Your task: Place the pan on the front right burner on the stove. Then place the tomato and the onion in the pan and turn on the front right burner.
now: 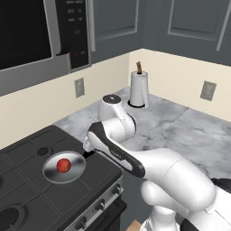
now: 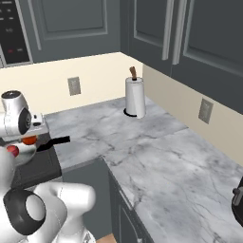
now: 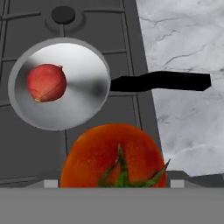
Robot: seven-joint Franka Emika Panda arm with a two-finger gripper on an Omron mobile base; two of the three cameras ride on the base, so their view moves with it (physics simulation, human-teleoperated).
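The silver pan (image 3: pixel 83 94) sits on the right side of the black stove (image 1: pixel 27 194), over the front right burner, which it hides. Its black handle (image 3: pixel 159 82) points out over the counter. A reddish onion (image 3: pixel 46 82) lies in the pan's left half; the onion (image 1: pixel 63 165) looks like a red ball in the left base view. My gripper (image 2: pixel 29 136) hangs above the pan's near edge, shut on the tomato (image 3: pixel 113 157), which hides the fingertips. Its green stem faces the camera.
A small back burner (image 3: pixel 63 14) lies beyond the pan. Knobs (image 1: pixel 99 205) line the stove's dark front. The marble counter (image 1: pixel 180 126) stretches right, with a paper towel roll (image 1: pixel 139 89) in the corner. A microwave (image 1: pixel 27 40) hangs over the stove.
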